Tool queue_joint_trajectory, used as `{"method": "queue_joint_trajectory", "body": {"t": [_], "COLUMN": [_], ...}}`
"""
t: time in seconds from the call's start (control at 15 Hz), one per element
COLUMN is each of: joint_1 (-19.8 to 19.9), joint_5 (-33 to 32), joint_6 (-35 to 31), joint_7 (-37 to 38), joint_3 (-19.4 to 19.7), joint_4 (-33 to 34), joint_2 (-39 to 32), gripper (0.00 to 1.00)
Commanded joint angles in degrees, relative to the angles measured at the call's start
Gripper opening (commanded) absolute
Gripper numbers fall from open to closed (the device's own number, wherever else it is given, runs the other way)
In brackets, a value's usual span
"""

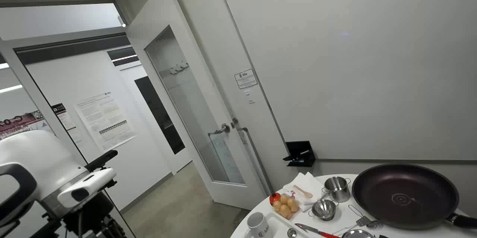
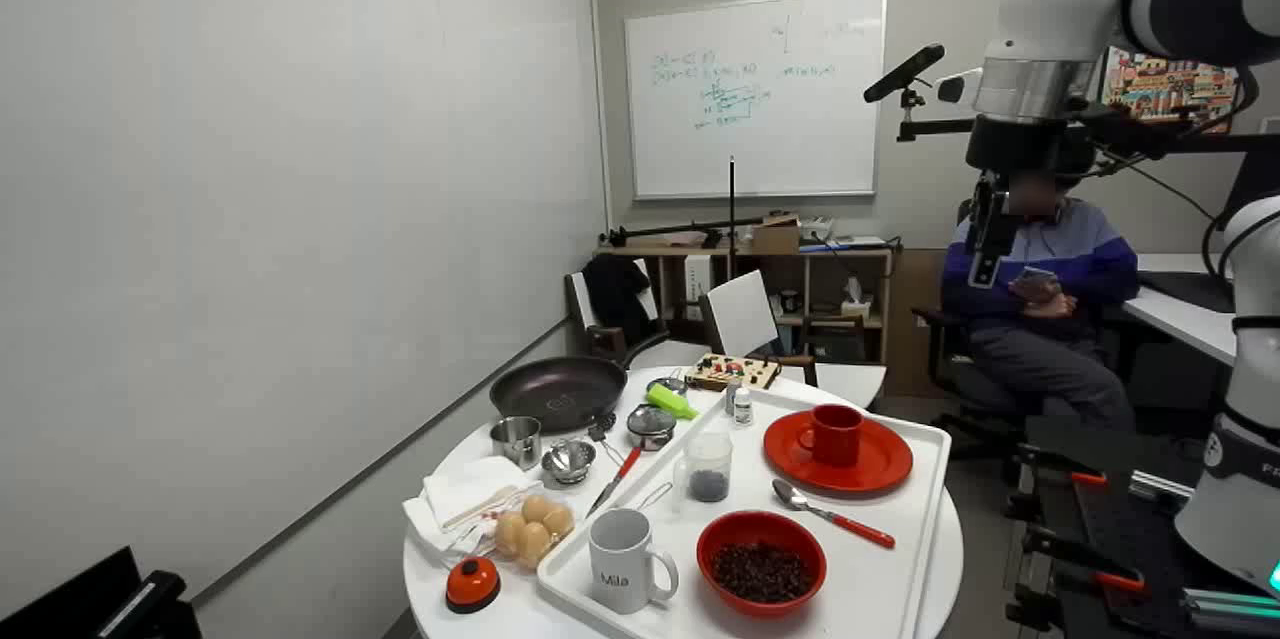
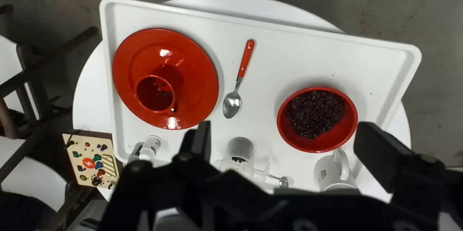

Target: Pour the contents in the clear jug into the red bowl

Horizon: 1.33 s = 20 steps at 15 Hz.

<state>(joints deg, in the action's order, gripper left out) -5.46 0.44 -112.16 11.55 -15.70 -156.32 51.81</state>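
The clear jug [image 2: 709, 467] stands upright on the white tray with dark contents in its lower part. In the wrist view the jug [image 3: 239, 151] is partly covered by the gripper's body. The red bowl [image 2: 762, 606] sits on the tray nearer that camera and holds many dark beans; it also shows in the wrist view [image 3: 340, 135]. My gripper [image 3: 284, 140] is open and empty, with its fingers wide apart. It is high above the tray and touches nothing; it also shows in an exterior view [image 2: 988, 254]. Jug and bowl are out of view in an exterior view.
On the white tray [image 2: 935, 509] are a red plate [image 2: 885, 469] with a red mug [image 2: 835, 437], a spoon [image 2: 840, 517], a grey mug [image 2: 622, 564] and small bottles [image 2: 742, 407]. A pan [image 2: 560, 394] and metal cookware stand beside it. A person [image 2: 1040, 279] sits behind.
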Motion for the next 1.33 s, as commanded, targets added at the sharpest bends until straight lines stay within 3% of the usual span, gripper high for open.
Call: {"method": "queue_joint_trajectory", "body": {"t": [0.0,0.73,0.8,0.93,1.27], "joint_1": [-0.8,-0.8,0.3,1.0,-1.6], "joint_5": [-0.6,-0.6,-2.2,-4.3,-7.9], "joint_6": [0.1,0.1,-0.8,-1.3,-6.7], "joint_7": [0.6,0.6,1.8,1.3,-6.6], "joint_3": [0.7,0.7,-0.6,-1.5,-1.3], "joint_4": [0.1,0.1,0.3,2.2,7.5], "joint_2": [-0.2,-0.2,-0.7,-3.2,-14.6], "gripper": [1.0,1.0,1.0,1.0,1.0]}}
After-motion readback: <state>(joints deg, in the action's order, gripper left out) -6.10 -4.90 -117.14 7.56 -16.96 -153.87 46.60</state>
